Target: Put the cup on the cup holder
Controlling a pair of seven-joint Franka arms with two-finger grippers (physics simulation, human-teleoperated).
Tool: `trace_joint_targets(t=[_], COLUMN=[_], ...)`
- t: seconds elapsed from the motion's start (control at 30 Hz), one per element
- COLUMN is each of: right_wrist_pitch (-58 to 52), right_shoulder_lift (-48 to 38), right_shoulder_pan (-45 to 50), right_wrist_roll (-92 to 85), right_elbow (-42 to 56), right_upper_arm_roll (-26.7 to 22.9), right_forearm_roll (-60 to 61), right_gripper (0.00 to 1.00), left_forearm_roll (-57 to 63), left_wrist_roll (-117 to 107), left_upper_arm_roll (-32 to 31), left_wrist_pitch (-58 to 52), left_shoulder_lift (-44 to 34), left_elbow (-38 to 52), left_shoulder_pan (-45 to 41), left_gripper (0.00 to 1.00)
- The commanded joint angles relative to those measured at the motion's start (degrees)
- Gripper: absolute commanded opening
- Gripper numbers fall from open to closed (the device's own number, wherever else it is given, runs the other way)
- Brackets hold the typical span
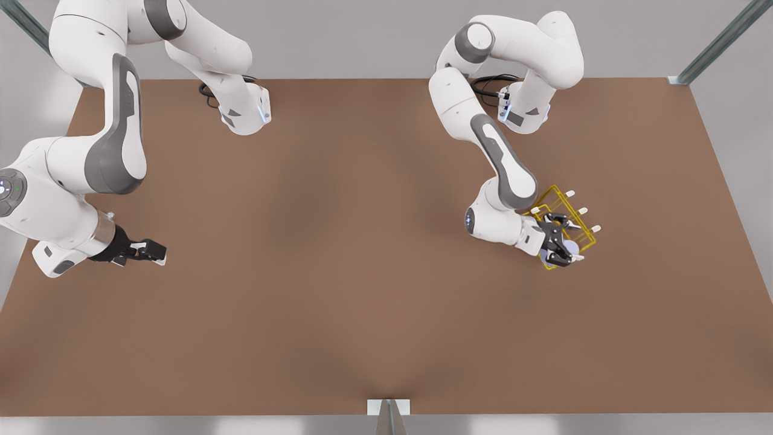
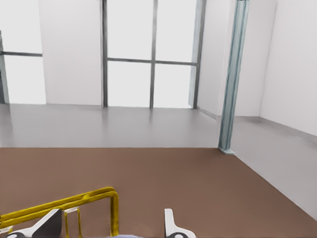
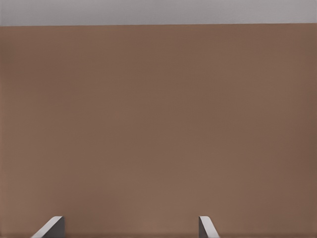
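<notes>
Left hand (image 1: 563, 244) grips the cup (image 1: 569, 248) over the cup holder (image 1: 570, 211); right hand (image 1: 147, 252) waits, fingers apart

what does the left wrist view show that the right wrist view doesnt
Left wrist view: part of the yellow cup holder beside the left gripper, plus windows and a metal post beyond the table edge. In the front view this gripper holds the cup at the holder.

Right wrist view: the right gripper, jaws open, over bare table; it waits at the front view's left.

Both: the brown table and two pale fingertips.
</notes>
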Motion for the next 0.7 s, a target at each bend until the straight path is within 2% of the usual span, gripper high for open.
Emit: trace_joint_targets(t=[0.0, 0.03, 0.07, 0.1, 0.13, 0.17, 0.23, 0.27, 0.3, 0.33, 0.37, 0.4, 0.43, 0.47, 0.5, 0.57, 0.6, 0.67], right_wrist_pitch=[-0.02, -0.02, -0.02, -0.02, -0.02, -0.02, -0.02, -0.02, -0.1, -0.02, -0.02, -0.02, -0.11, -0.11, -0.1, -0.02, -0.02, -0.02], right_shoulder_lift=[-0.07, -0.07, 0.02, 0.02, 0.02, 0.02, 0.11, 0.11, 0.11, 0.11, 0.11, 0.19, 0.19, 0.19, 0.28, 0.28, 0.28, 0.28], right_shoulder_pan=[-0.04, -0.04, -0.12, -0.12, -0.21, -0.21, -0.21, -0.21, -0.21, -0.21, -0.3, -0.3, -0.3, -0.3, -0.3, -0.39, -0.39, -0.39], right_wrist_roll=[-0.23, -0.23, -0.32, -0.41, -0.41, -0.41, -0.41, -0.41, -0.41, -0.5, -0.5, -0.5, -0.5, -0.5, -0.59, -0.59, -0.59, -0.59], right_elbow=[0.03, 0.03, 0.03, 0.03, 0.03, 0.03, 0.03, 0.03, 0.03, 0.03, 0.03, 0.03, 0.03, 0.03, 0.03, 0.03, 0.03, 0.03], right_upper_arm_roll=[0.02, 0.02, 0.02, 0.02, 0.02, 0.02, 0.02, 0.02, 0.02, 0.02, 0.02, 0.02, 0.02, 0.02, 0.02, 0.02, 0.02, -0.06], right_forearm_roll=[0.06, 0.06, 0.06, 0.06, -0.02, -0.02, 0.06, -0.02, 0.06, 0.06, 0.06, 0.06, 0.06, 0.06, 0.06, 0.06, 0.06, 0.68], right_gripper=[1.0, 1.0, 1.0, 1.0, 1.0, 1.0, 1.0, 1.0, 1.0, 1.0, 1.0, 1.0, 1.0, 1.0, 1.0, 1.0, 1.0, 1.0], left_forearm_roll=[0.37, 1.42, 0.81, 0.81, 0.46, -3.47, -18.51, -21.69, -19.94, -16.96, -11.61, -8.68, -8.6, -5.61, -5.69, -5.96, -5.69, -5.78], left_wrist_roll=[-5.24, 0.17, 18.38, 25.77, 35.23, 50.17, 73.4, 88.6, 98.7, 106.45, 107.17, 106.38, 104.72, 109.24, 121.34, 115.7, 115.43, 115.43], left_upper_arm_roll=[1.9, 5.5, 10.09, 9.91, 8.86, 6.75, 6.05, 4.3, -5.25, -26.39, -46.23, -70.36, -76.92, -77.36, -77.27, -76.66, -76.57, -76.48], left_wrist_pitch=[-1.15, -4.74, -15.98, -29.95, -39.52, -50.86, -61.0, -63.72, -66.62, -66.54, -66.19, -61.47, -46.38, -40.79, -41.66, -46.58, -51.59, -51.69], left_shoulder_lift=[-0.61, -2.8, -10.18, -19.23, -28.79, -35.41, -37.25, -41.48, -46.3, -53.33, -55.36, -56.42, -61.15, -64.95, -64.86, -64.95, -61.53, -60.91], left_elbow=[-1.0, -1.0, 1.98, 10.5, 16.99, 25.86, 35.99, 39.07, 43.89, 47.33, 49.79, 50.95, 43.15, 35.4, 35.12, 37.22, 43.02, 43.47], left_shoulder_pan=[-1.44, -3.11, -7.15, -7.07, -6.98, -5.5, 0.22, 4.52, 13.28, 29.87, 43.83, 61.88, 67.72, 70.18, 71.42, 71.42, 71.42, 71.42], left_gripper=[1.0, 1.0, 1.0, 1.0, 1.0, 1.0, 1.0, 1.0, 1.0, 1.0, 1.0, 1.0, 1.0, 1.0, 1.0, 1.0, 1.0, 1.0])
